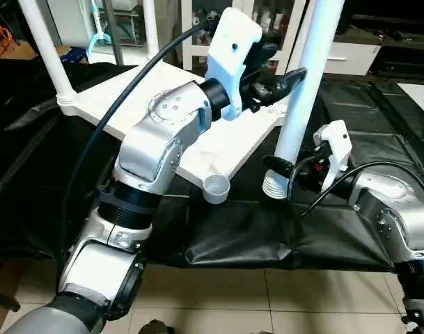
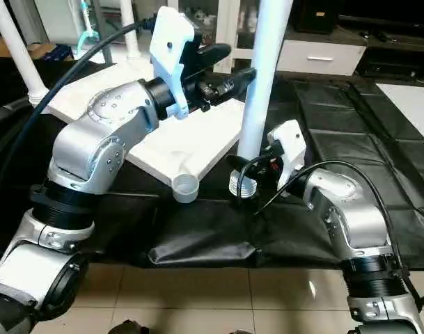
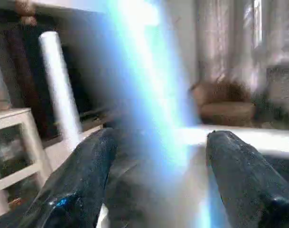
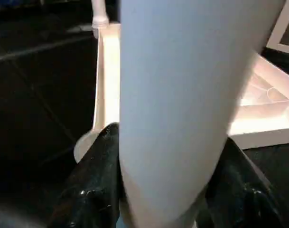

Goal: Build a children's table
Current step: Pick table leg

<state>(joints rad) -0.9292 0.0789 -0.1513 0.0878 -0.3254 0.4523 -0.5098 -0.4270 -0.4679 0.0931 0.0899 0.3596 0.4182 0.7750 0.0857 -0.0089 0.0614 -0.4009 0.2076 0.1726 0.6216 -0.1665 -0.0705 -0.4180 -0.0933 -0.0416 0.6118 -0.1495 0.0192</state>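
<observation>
Silver forearms fill the foreground, mine, reaching out over a black mat (image 1: 351, 139). With my right gripper (image 1: 285, 172) I pinch a white leg (image 1: 302, 90) just above its ribbed lower end, one black finger on each side of the tube; the leg stands nearly upright, its ribbed end hanging close over the mat, just beside the tabletop's near corner. My left gripper (image 1: 285, 78) is higher up, fingers spread, with the same leg passing between them; whether they touch it I cannot tell. The tabletop (image 2: 198, 139) lies upside down on the mat ahead of me, white, with an open round socket (image 1: 216, 186) at the near corner, beside the leg's foot. Another leg (image 1: 48, 52) already stands in the far left corner socket, leaning slightly, and a further one (image 2: 127, 28) rises at the back. Beyond the mat stands a white cabinet (image 1: 351, 52) with glass doors.
</observation>
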